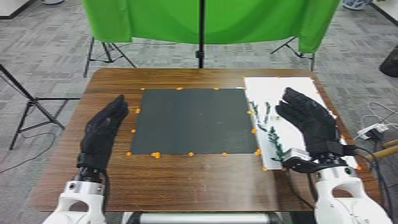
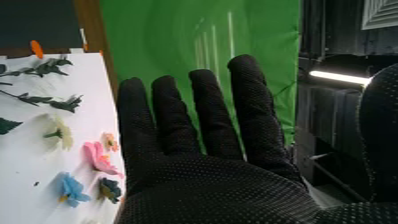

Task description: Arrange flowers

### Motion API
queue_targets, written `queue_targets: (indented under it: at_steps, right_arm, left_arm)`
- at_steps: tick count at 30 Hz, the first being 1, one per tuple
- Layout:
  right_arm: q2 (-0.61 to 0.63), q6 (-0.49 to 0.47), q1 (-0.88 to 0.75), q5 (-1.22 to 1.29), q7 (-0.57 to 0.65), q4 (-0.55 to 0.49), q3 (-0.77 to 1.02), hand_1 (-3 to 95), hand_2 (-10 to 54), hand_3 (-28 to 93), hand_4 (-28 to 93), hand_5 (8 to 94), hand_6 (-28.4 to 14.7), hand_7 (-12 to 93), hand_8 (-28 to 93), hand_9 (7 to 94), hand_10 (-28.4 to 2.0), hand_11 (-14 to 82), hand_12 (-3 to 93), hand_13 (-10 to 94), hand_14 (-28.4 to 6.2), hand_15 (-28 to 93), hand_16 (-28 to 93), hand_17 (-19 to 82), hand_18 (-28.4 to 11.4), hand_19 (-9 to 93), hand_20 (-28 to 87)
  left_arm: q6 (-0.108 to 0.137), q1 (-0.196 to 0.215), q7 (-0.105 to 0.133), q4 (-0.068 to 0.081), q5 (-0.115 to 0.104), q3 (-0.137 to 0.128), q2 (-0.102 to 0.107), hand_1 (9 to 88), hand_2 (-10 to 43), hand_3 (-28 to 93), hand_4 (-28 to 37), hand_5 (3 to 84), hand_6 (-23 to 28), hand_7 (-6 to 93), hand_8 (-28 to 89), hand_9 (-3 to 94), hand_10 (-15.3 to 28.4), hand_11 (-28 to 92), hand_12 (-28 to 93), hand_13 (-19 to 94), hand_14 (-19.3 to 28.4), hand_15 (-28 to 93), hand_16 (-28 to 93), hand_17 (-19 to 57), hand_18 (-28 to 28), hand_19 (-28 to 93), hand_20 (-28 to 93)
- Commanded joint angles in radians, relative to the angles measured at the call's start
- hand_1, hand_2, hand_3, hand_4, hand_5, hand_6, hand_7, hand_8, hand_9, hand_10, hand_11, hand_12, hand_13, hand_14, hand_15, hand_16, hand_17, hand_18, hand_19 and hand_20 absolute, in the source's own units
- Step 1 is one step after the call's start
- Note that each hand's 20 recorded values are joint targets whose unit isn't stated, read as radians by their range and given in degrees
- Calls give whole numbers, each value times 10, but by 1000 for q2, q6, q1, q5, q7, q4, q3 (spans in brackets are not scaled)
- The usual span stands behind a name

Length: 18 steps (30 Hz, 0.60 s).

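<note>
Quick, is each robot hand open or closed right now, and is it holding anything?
Left black-gloved robot hand: open, fingers straight, holding nothing.
Right black-gloved robot hand: open, fingers straight, holding nothing.

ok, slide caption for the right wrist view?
Open right hand near flowers and leafy stems on a white board, green cloth behind.

Green cloth point(image 1: 258, 22), black stands point(image 1: 201, 54), grey floor point(image 1: 53, 50), lit tube point(image 2: 339, 77)

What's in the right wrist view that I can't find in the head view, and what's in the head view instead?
Right wrist view: a pink flower, a blue flower and a bright lamp.
Head view: the left hand and thin black stands.
Both: the right hand, leafy stems, white sheet and green cloth.
</note>
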Motion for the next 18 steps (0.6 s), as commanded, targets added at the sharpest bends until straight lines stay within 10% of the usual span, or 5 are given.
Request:
queue_targets:
  at_steps: [1,5,10,18]
  right_arm:
    - [-1,-5,-10,-18,-9,-6,5,131,-14,716,-159,466,-32,90,-75,400,-147,41,114,298,-171,77,144,168,-176,103,226]
    - [12,233,12,-75,-66,-22,-71,164,-50,718,-157,466,-29,97,-74,419,-147,47,119,325,-168,92,152,199,-176,151,256]
    - [57,551,39,-852,302,-32,-145,319,-95,681,-178,591,-10,206,-92,669,-150,190,204,690,-108,299,235,406,-154,474,473]
    - [145,392,-37,-1344,621,-68,-118,343,-95,593,-280,638,-18,269,-71,682,-150,282,276,727,-104,461,262,430,-173,757,494]
  left_arm:
    - [-21,3,-3,8,9,1,-4,239,-95,667,-228,387,32,45,-41,348,109,50,105,239,148,50,35,-19,126,-1,155]
    - [-11,12,3,4,6,-3,-9,240,-95,666,-229,387,32,46,-41,351,109,51,107,241,150,50,37,-18,127,0,156]
    - [-11,17,-8,2,5,-8,-10,240,-95,667,-228,387,31,46,-41,354,110,52,109,244,150,51,39,-17,127,0,157]
    - [1,27,-10,-3,6,-22,-13,240,-95,666,-229,387,32,47,-41,357,110,52,113,248,151,52,42,-15,128,0,160]
